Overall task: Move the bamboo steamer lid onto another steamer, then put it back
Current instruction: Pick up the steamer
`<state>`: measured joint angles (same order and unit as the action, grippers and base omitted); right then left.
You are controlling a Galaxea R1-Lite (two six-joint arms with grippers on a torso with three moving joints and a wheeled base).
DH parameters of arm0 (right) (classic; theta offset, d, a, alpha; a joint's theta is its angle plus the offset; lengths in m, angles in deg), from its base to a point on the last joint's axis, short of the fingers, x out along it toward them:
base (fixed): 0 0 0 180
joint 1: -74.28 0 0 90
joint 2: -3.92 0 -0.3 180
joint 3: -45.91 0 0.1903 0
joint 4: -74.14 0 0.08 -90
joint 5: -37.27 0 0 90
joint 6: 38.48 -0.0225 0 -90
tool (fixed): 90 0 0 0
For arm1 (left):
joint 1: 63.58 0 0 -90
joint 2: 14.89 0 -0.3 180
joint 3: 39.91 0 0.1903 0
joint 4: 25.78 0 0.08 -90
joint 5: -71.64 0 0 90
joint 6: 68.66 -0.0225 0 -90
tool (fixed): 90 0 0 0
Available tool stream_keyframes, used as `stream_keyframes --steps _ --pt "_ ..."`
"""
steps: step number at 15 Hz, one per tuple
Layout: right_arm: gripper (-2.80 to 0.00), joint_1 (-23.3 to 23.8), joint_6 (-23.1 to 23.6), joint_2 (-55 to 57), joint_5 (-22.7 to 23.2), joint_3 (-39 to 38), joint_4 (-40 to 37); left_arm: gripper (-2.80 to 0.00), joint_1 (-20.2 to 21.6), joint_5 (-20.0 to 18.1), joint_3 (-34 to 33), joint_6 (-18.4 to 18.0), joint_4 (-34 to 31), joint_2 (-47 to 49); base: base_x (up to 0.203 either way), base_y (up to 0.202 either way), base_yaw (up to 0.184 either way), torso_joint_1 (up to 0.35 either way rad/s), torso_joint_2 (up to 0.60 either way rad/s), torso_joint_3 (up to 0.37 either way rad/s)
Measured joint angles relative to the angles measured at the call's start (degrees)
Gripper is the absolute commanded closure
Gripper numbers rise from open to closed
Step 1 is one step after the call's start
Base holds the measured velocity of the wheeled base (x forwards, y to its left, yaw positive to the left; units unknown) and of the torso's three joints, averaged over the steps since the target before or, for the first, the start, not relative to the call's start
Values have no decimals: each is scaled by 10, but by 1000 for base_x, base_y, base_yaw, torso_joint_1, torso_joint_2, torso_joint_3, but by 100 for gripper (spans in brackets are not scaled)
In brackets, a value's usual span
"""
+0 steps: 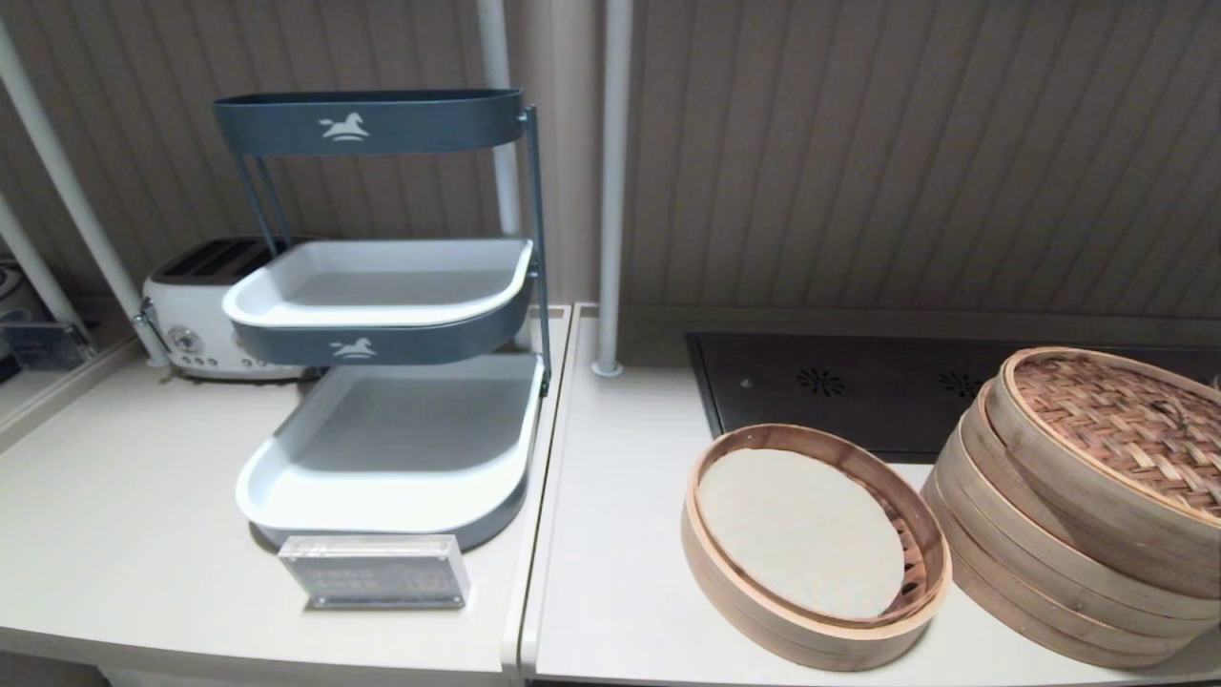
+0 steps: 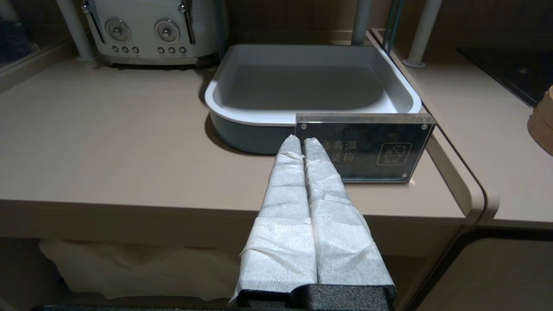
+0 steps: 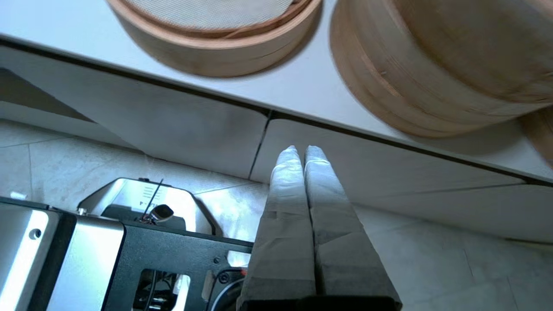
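Note:
A woven reddish-brown bamboo steamer lid [image 1: 1116, 420] with a pale rim lies tilted on top of the taller steamer [image 1: 1030, 592] of stacked pale rings at the counter's far right. That stack's own lid is hidden, if it is underneath. Left of the stack, the low single-tier basket [image 1: 725, 582] stands uncovered, showing its pale round liner. Neither gripper shows in the head view. My right gripper [image 3: 301, 149] is shut and empty, a little above the counter's height, just off its front edge, before the low basket [image 3: 216, 56] and the taller steamer [image 3: 389, 86]. My left gripper [image 2: 302, 140] is shut and empty, low before the counter's left part.
A three-tier grey and white tray rack [image 1: 382, 286] stands left of centre, with an acrylic sign [image 1: 377, 571] in front of it and a toaster [image 1: 191, 324] behind. A black hob [image 1: 839, 391] lies behind the steamers. White poles [image 1: 610, 191] rise at the back.

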<state>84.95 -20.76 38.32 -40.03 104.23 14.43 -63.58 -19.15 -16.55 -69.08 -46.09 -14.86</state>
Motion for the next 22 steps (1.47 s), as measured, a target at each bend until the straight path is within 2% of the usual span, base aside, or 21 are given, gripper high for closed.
stream_keyframes --steps 4,6,8,11,14,22 --pt "0 -65 -89 -83 1 -160 161 0 0 0 0 0 0 0 0 0 0 0 0 0" --pt "0 -93 -108 -131 -11 -221 206 0 0 0 0 0 0 0 0 0 0 0 0 0" --pt "0 -101 -114 -180 -33 -261 228 0 0 0 0 0 0 0 0 0 0 0 0 0" --pt "0 -99 -124 -225 -63 -296 266 0 0 0 0 0 0 0 0 0 0 0 0 0" --pt "0 -99 -152 -252 -125 -337 368 0 0 0 0 0 0 0 0 0 0 0 0 0" --pt "0 -101 -155 -335 -129 -349 384 0 0 0 0 0 0 0 0 0 0 0 0 0"
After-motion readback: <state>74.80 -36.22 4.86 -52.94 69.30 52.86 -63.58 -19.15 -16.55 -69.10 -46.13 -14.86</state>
